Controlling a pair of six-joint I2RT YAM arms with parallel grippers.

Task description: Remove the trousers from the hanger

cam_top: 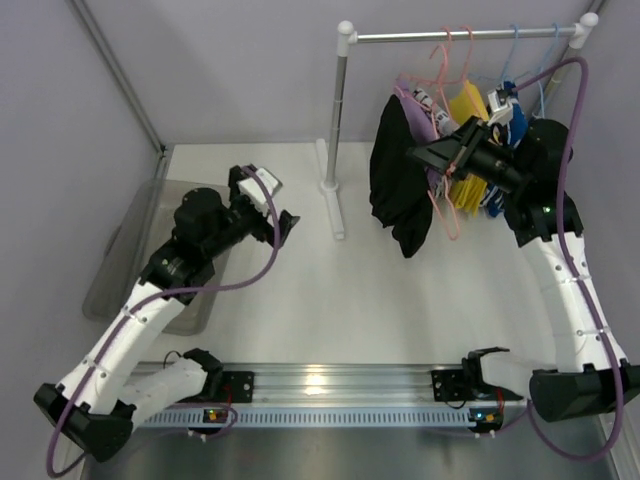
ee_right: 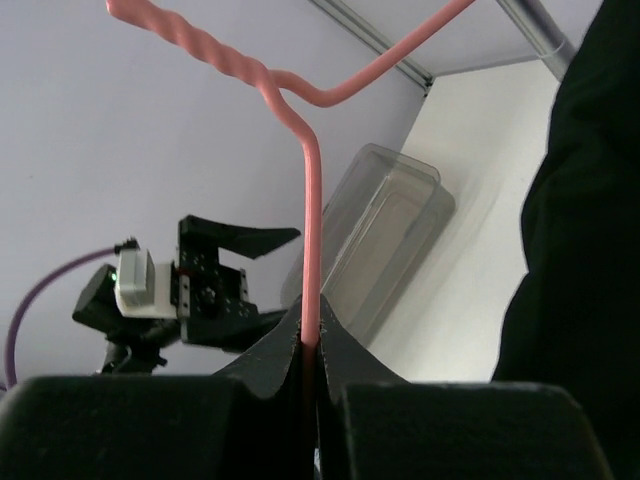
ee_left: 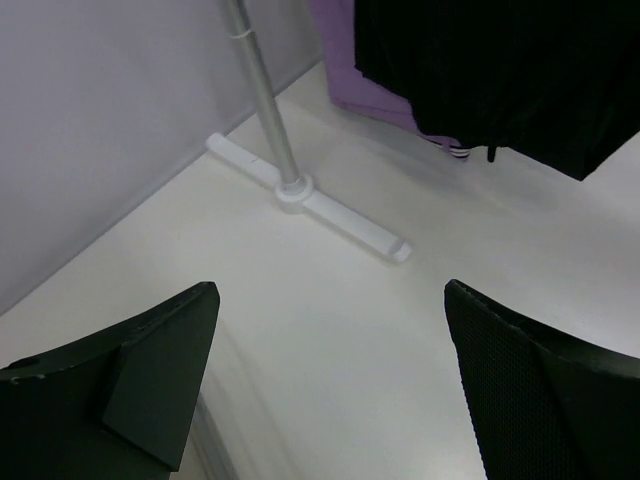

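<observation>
Right pincer (cam_top: 417,153) is up at the rack, closed tight on the thin pink wire hanger (ee_right: 312,200). The wire runs straight up out of the pinch.

Plain black cloth trousers (cam_top: 395,180) hang below the rack's silver rail (cam_top: 450,35), over the far right part of the white bench (cam_top: 330,300), just left of that pincer. Lilac cloth trousers (cam_top: 412,108) hang against the black pair, touching it and mostly hidden by it. A yellow garment (cam_top: 468,103) hangs further right on the same rail.

Left pincer (cam_top: 266,203) is spread wide and holds nothing. It sits high over the bench's left side, beside the clear plastic bin (cam_top: 130,250) at the left edge, and faces the rack's white foot (ee_left: 310,195).
</observation>
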